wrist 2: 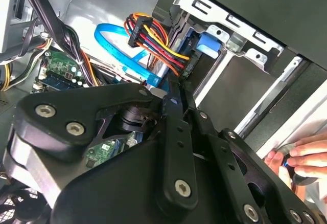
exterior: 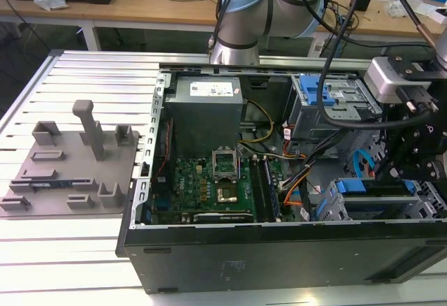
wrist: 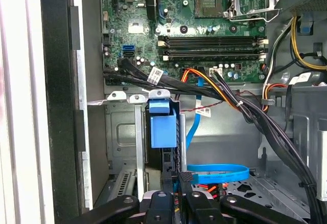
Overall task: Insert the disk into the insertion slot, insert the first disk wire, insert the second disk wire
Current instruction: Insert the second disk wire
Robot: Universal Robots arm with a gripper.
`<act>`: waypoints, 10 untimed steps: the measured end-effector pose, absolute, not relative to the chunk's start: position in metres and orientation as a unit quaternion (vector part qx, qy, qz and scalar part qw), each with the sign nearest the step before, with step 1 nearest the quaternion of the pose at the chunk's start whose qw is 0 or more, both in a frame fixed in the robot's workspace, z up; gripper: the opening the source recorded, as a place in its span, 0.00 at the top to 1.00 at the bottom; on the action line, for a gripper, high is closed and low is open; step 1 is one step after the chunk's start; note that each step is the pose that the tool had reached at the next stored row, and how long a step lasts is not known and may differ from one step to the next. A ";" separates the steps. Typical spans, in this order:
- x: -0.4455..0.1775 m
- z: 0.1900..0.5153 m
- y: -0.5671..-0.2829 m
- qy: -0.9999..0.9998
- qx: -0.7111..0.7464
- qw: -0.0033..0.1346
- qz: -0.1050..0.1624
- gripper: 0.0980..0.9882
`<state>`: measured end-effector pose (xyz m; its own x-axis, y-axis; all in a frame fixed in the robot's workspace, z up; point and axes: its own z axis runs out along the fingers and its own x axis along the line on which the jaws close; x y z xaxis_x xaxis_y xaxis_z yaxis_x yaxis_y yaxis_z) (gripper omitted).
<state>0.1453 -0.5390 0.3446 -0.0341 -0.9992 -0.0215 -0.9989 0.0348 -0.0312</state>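
Inside the insertion slot (wrist: 127, 132), disk (wrist: 162, 129) seated on edge; gripper (wrist: 176, 191) directly at its rear, fingers nearly together on flat blue wire (wrist: 217, 172).

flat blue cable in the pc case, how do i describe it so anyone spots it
Inside the open computer case, look past the green motherboard to the drive cages at the exterior view's right. The flat blue cable loops low in the case there. Unlike the black bundles and the red, yellow and orange wires nearby, it is one wide, bright blue ribbon.
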 end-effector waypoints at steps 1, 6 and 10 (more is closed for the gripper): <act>0.145 0.344 -0.539 0.719 -0.695 0.019 -0.004 0.93; 0.145 0.339 -0.540 0.719 -0.695 0.018 -0.004 0.93; 0.145 0.338 -0.540 0.718 -0.696 0.019 -0.003 0.91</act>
